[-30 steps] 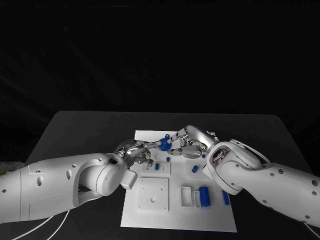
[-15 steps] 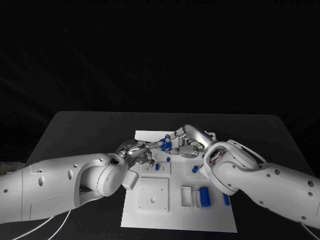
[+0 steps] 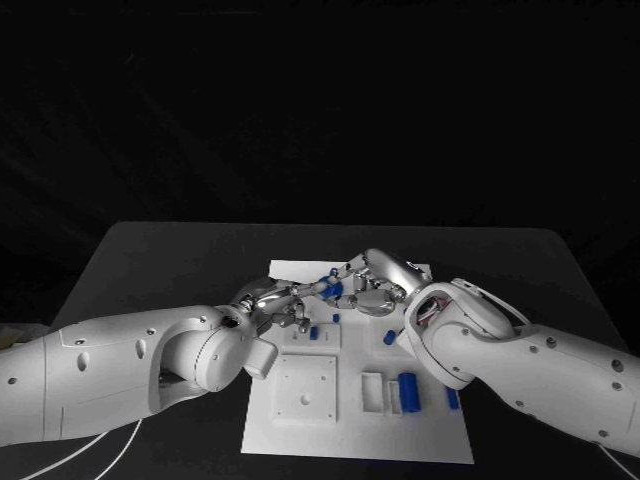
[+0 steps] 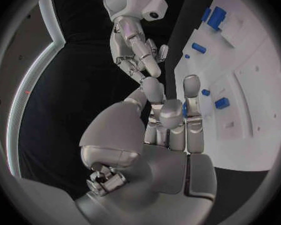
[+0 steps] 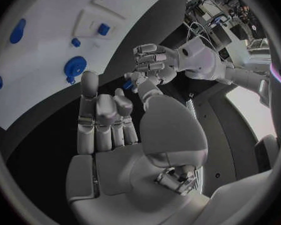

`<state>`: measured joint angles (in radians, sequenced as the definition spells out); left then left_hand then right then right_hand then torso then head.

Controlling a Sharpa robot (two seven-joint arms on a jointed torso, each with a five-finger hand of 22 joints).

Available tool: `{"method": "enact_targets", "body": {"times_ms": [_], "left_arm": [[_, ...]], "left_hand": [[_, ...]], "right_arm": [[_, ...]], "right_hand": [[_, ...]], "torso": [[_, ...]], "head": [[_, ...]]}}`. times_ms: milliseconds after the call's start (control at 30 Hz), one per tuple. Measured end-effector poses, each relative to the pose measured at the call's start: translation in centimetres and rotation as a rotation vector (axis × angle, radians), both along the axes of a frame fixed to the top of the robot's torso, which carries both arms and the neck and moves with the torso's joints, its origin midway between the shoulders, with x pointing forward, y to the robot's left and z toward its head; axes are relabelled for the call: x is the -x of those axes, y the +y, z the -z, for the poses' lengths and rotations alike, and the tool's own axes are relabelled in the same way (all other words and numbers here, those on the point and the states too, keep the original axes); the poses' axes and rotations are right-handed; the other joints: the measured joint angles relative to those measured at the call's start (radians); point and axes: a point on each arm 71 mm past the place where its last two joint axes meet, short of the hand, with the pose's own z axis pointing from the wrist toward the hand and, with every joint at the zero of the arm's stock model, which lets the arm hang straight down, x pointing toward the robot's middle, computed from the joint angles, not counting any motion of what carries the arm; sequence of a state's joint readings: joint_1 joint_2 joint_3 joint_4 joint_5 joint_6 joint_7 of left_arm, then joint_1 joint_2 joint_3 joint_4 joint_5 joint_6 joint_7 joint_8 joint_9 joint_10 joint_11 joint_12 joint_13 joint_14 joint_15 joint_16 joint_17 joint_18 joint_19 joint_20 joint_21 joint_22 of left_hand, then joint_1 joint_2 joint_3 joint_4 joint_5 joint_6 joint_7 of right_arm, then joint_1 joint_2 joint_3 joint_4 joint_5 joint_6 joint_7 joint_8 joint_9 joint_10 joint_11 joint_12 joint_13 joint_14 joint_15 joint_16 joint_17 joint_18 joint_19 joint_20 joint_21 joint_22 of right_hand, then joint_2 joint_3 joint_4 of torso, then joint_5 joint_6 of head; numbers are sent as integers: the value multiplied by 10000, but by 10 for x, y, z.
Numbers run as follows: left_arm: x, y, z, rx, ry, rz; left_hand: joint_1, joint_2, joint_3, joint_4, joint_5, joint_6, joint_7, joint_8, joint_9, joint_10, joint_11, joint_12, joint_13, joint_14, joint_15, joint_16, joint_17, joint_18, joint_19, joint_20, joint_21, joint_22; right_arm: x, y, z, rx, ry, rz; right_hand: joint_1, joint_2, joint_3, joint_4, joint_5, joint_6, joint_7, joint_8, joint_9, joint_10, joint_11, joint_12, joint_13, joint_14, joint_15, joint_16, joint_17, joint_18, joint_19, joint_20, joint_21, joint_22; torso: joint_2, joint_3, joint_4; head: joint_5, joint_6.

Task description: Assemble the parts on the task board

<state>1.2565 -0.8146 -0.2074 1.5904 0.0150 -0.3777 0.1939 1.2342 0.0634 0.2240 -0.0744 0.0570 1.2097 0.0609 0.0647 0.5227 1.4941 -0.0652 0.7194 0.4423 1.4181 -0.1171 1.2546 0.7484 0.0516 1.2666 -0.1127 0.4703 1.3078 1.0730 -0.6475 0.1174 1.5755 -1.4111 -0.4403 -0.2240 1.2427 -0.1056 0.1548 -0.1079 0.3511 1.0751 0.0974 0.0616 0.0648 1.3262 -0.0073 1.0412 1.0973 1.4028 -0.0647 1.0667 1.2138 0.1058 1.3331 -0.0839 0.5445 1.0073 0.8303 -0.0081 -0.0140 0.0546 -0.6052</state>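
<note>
**Small blue part held in the left hand above the board's far end**

The small blue part (image 3: 327, 289) sits in the air between the two hands, above the far end of the task board (image 3: 306, 425), with fingers of both hands meeting round it. The left hand (image 3: 274, 305) has its fingers curled in toward the piece; the left wrist view shows a sliver of blue against those fingers. The right hand (image 3: 366, 283) reaches in from the other side with its fingertips at the same piece. Which hand bears the weight is hard to tell from here; my best reading is that the left holds it and the right has not yet closed on it, as in a hand-over or a re-grip.

Against the pictures from a second ago, little has moved: the right hand has drawn slightly nearer the left and turned a little, and the blue piece has stayed at the same spot between them. That suggests a fine adjustment of the hold, not a carry toward a seat on the board.

Other blue parts lie on the board: a short peg (image 3: 314, 334) just below the left hand, another (image 3: 389, 339) beside the right wrist, and a larger block (image 3: 408, 392) in a slot nearer the robot. The board rests on the black tabletop (image 3: 162, 260).
</note>
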Motion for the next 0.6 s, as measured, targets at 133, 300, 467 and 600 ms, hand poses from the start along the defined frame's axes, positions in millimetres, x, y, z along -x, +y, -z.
{"method": "enact_targets", "body": {"times_ms": [133,300,467,600], "left_arm": [[0,0,0,2,-4,12],[0,0,0,3,-12,22],[0,0,0,6,-17,39],[0,-1,-1,9,-21,56]], "left_hand": [[14,14,4,-4,0,0,0,-12,0,0,0,0,-1,0,0,0,0,0,0,0,0,-1],[17,16,22,-22,-2,0,0,-39,0,0,0,0,-1,0,0,0,-1,1,0,0,0,-1],[26,26,23,-23,-3,0,0,-44,0,0,0,0,9,0,0,0,10,1,0,1,-41,-2],[26,26,23,-23,-4,0,0,-9,-1,0,0,0,9,-1,1,0,10,1,0,1,-41,-2]], "right_arm": [[0,1,0,-16,8,-18],[0,1,0,-22,26,-40],[0,2,1,-14,60,-73],[0,2,1,1,91,-110]], "right_hand": [[-33,33,434,-27,-288,137,-26,0,0,53,-54,40,48,17,-14,41,17,-2,55,15,-104,157],[-126,72,929,-111,-493,252,-58,0,0,56,-55,81,107,17,-14,80,42,-2,89,-18,-299,423],[-165,111,1204,-218,-645,299,-84,0,0,56,-55,80,144,17,-14,80,55,-2,162,-18,-382,589],[-209,156,1358,-262,-761,432,-136,0,1,89,-87,117,171,24,-20,80,68,-4,162,-18,-426,683]], "torso": [[1,-2,0],[1,0,0],[1,4,-1],[1,4,-1]], "head": [[-6,-12],[-7,-31],[-5,-35],[-4,-54]]}}
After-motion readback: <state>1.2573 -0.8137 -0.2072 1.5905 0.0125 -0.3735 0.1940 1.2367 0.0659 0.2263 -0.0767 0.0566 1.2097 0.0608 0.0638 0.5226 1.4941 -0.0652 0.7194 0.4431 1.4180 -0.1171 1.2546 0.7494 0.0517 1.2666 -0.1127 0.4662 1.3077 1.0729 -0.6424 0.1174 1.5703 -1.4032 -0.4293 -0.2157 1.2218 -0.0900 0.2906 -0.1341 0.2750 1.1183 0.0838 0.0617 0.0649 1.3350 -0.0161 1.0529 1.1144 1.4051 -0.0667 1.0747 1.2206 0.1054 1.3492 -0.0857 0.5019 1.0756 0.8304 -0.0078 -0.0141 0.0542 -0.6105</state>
